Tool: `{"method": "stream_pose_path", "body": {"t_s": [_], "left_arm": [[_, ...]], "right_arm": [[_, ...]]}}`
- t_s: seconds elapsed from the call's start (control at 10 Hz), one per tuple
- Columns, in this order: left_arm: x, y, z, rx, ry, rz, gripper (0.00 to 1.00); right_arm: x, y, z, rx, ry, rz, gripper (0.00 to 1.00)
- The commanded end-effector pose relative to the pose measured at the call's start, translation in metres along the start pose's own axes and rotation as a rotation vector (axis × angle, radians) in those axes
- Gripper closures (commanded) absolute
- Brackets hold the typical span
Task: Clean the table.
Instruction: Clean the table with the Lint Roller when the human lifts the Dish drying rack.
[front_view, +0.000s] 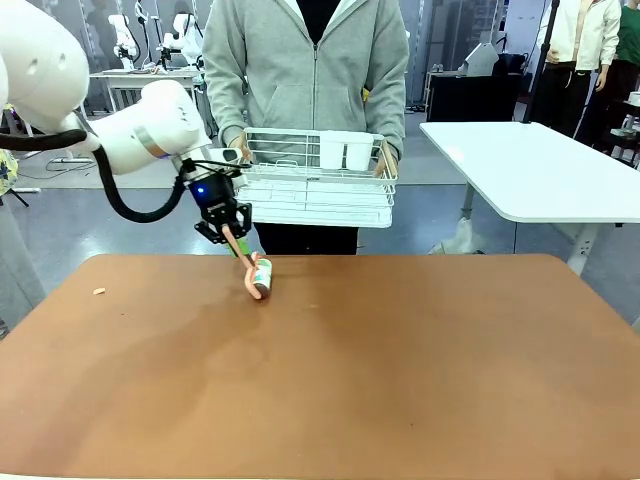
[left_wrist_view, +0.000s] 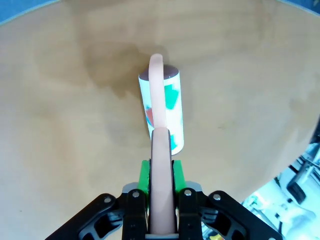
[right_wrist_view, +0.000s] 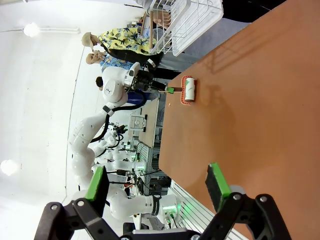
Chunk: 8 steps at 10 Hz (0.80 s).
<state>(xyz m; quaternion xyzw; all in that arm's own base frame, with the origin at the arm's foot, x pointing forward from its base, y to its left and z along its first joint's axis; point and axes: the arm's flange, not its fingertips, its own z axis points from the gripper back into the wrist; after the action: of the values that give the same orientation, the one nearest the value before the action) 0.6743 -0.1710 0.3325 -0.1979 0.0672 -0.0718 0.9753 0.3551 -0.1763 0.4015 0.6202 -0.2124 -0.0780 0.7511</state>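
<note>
- One lint roller (front_view: 260, 277): roll on the table (front_view: 380, 380), far-left part.
- The left gripper (front_view: 228, 232): jaws clamped on its pink handle.
- The right gripper (right_wrist_view: 157, 181): jaws apart, empty.
- One crumb (front_view: 98, 291): near the left edge.

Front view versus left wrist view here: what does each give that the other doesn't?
Front: a person holding the white wire rack beyond the table, and a small crumb near its left edge. Left wrist: green pads clamping the lint roller's pink handle, teal and red print on its roll. Both: the left gripper holding the roller on the table.
</note>
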Motion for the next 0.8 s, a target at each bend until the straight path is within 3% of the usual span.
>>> {"method": "stream_pose_path", "body": {"t_s": [0.0, 0.5, 0.7], "left_arm": [[-0.016, 0.009, -0.077, 0.024, 0.096, 0.017, 0.79], [-0.023, -0.019, -0.077, 0.054, 0.103, -0.02, 0.79], [-0.034, -0.032, -0.05, 0.074, 0.106, -0.038, 0.79]], "right_arm": [[0.0, 0.003, 0.0, 0.014, -0.011, 0.006, 0.0], [0.0, 0.003, 0.0, 0.014, -0.011, 0.006, 0.0], [0.0, 0.003, 0.0, 0.014, -0.011, 0.006, 0.0]]}}
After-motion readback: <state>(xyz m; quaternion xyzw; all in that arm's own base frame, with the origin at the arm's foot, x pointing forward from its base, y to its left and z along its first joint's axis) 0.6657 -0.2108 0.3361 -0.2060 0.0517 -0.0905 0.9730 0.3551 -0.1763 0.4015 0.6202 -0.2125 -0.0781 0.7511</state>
